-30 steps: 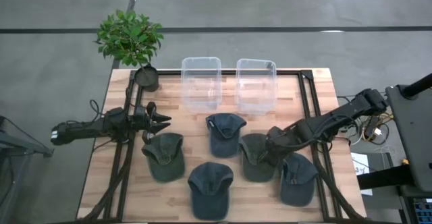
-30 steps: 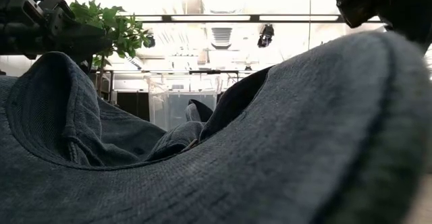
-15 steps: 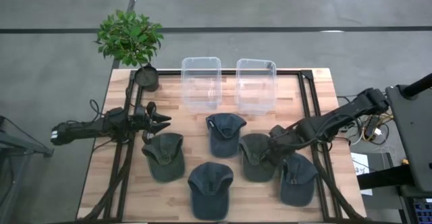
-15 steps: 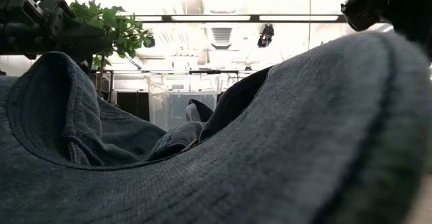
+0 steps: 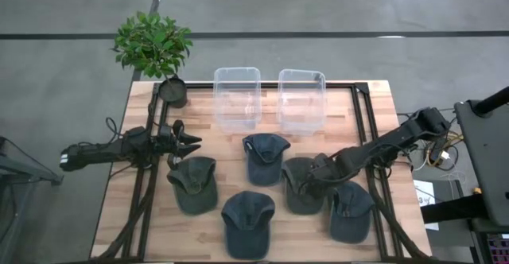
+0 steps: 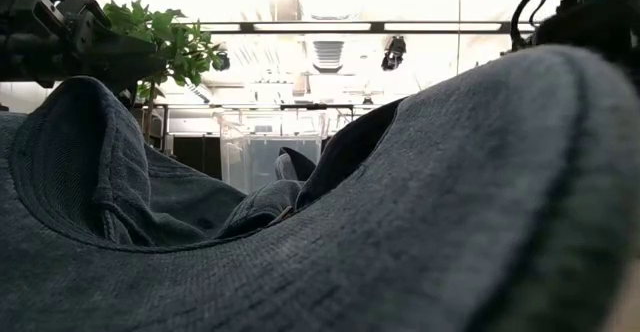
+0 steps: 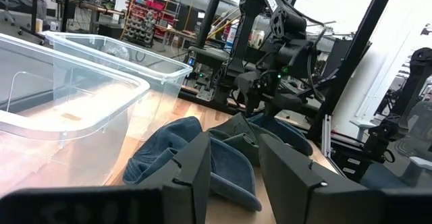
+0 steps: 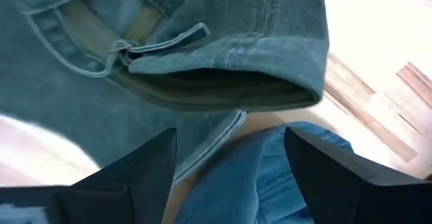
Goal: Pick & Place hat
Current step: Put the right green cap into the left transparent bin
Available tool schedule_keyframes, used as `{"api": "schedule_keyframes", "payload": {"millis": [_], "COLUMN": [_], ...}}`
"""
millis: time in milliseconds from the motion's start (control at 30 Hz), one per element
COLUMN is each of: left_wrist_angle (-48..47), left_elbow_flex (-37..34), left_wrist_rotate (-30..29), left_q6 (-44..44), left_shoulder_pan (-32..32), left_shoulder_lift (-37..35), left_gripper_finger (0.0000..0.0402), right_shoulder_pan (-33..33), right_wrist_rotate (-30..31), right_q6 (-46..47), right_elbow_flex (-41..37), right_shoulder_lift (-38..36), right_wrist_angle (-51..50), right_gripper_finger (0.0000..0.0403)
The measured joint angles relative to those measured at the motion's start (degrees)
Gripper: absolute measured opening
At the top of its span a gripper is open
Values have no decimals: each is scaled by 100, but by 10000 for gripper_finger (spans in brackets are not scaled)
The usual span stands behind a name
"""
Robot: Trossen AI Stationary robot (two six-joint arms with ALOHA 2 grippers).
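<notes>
Your right tool (image 5: pixel 312 176) sits low over the hat (image 5: pixel 301 186) lying right of the desk's (image 5: pixel 374 105) centre, fingers (image 8: pixel 128 177) spread wide on either side of the hat's back edge with nothing yet pinched between them. Your left tool (image 5: pixel 189 144) hovers near the desk's left edge with its fingers (image 7: pixel 192 173) parted and empty, just above another hat (image 5: pixel 193 183).
</notes>
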Motion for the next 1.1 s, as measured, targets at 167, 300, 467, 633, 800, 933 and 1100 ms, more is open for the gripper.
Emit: {"api": "schedule_keyframes", "payload": {"millis": [167, 300, 467, 633, 800, 933, 1100], "left_wrist_angle": [2, 2, 2, 2, -1, -2, 0], "left_elbow_flex": [0, 0, 12, 72, 79, 83, 92], "left_wrist_rotate": [-2, 0, -1, -2, -1, -1, -2], "left_q6": [0, 0, 0, 0, 0, 0, 0], "left_shoulder_pan": [0, 0, 0, 0, 0, 0, 0], "left_shoulder_lift": [-2, 0, -2, -2, 0, -2, -2], "left_gripper_finger": [119, 119, 119, 119, 119, 119, 119], "right_shoulder_pan": [0, 0, 0, 0, -4, -4, 2], "right_wrist_rotate": [2, 4, 4, 98, 202, 277, 394], "right_q6": [0, 67, 255, 477, 713, 837, 1002], "right_elbow_flex": [-185, -492, -731, -786, -786, -786, -780], "right_shoulder_lift": [209, 232, 168, 167, 164, 145, 77], "right_wrist_angle": [512, 1157, 1407, 1400, 1394, 1409, 1422], "right_gripper_finger": [264, 257, 239, 196, 131, 70, 18]}}
